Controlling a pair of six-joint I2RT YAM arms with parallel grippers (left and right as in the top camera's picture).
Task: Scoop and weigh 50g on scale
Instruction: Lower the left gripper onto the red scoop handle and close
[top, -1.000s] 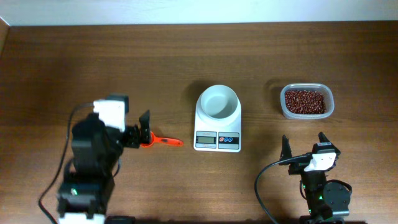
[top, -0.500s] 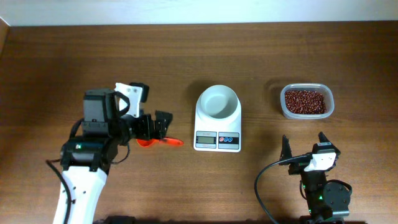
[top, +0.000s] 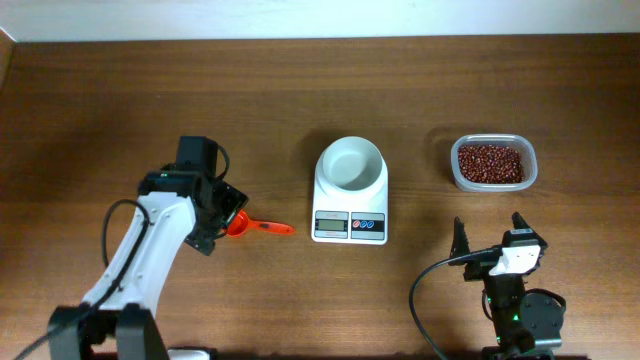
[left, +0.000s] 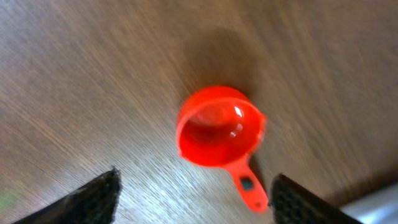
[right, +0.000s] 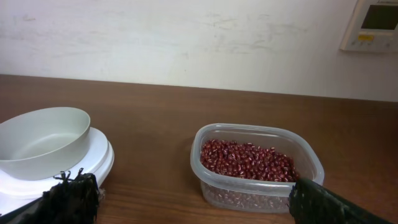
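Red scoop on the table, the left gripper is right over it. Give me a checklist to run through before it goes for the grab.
1. Jaws of the left gripper apart: ok.
2. The red scoop upright and empty: ok.
3. The scoop between the two fingers in the left wrist view: ok. Whether they are low enough: cannot tell.
4. The bowl on the scale empty: ok.
5. The scale display at zero: cannot tell, too small to read.
6. The right gripper open and apart from the beans in their tub: ok.
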